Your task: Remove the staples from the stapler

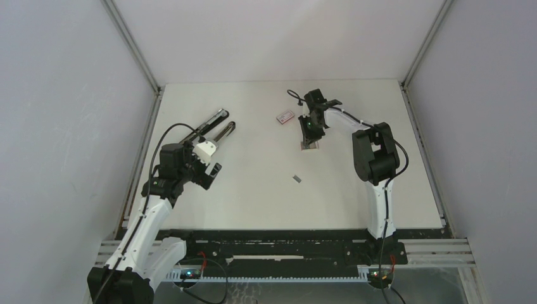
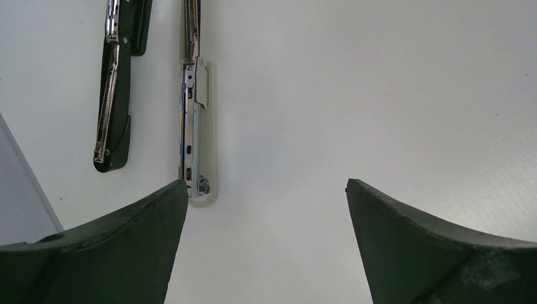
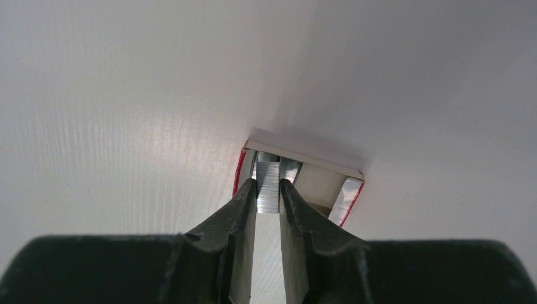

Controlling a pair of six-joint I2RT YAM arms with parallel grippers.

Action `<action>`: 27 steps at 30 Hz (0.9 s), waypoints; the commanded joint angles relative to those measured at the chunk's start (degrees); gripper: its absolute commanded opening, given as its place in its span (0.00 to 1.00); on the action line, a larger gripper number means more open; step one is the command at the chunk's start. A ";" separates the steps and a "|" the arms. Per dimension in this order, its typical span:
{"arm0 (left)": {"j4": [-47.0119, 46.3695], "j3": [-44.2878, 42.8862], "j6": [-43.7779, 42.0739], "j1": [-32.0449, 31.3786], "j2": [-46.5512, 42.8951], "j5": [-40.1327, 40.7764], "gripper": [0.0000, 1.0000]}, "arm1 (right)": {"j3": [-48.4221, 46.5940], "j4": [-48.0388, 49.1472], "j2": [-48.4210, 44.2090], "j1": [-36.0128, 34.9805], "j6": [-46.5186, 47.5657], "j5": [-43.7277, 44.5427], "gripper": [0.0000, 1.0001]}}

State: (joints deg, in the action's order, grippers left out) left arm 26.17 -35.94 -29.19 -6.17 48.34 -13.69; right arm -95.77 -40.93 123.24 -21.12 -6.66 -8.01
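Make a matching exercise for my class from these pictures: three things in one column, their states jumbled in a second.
Things
1. left claw
2. right claw
3. long black-and-silver metal stapler

States
A. shut on a silver staple strip
B. lying beside another stapler
C. wide open, holding nothing

Pairs: 1-C, 2-A, 3-B

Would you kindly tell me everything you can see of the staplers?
The two staplers are long, slim and metallic, lying on the left side of the white table. One is black with a chrome rail, the other chrome with a pale base; they lie almost parallel, near ends apart. The open left gripper hovers close by, not holding either.
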 commanded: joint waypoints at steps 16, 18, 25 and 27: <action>-1.83 0.79 -1.13 0.32 -0.44 0.36 1.00 | -1.63 1.38 0.91 0.15 -0.95 0.16 0.20; -1.83 0.80 -1.13 0.30 -0.44 0.36 1.00 | -1.62 1.38 0.83 0.12 -0.94 -0.05 0.20; -1.87 0.82 -1.13 0.36 -0.29 0.42 1.00 | -1.70 1.12 -0.15 -0.10 -0.88 0.36 0.22; -1.84 0.86 -1.13 0.31 -0.28 0.42 1.00 | -1.70 1.11 -0.62 -0.30 -0.90 1.08 0.22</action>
State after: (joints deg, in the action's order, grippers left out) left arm 26.02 -35.94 -29.56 -6.17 48.34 -13.67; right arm -95.77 -40.56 124.07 -21.10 -6.68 -7.94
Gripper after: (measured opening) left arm 0.996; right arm 0.217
